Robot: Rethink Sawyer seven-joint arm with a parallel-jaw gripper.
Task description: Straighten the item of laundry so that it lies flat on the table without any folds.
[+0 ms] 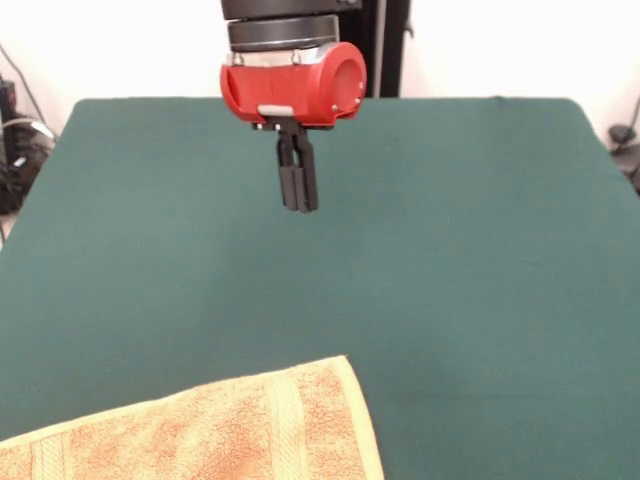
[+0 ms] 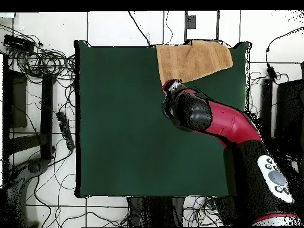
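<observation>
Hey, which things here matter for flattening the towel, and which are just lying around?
For the job:
orange-tan terry-cloth towel
dark green cloth-covered table
black end effector, fingers together, hanging over bare table

Just lying about:
tangled black cables on the floor
black boxes beside the table

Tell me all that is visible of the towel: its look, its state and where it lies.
The towel is orange-tan with a looped terry surface and flat woven bands near its end. It lies on the green table at the edge far from the robot, near one corner; in the overhead view it is slightly askew and reaches that edge. It looks mostly flat; whether it is doubled over cannot be told. Only the table touches it; the gripper hangs apart from it.
</observation>
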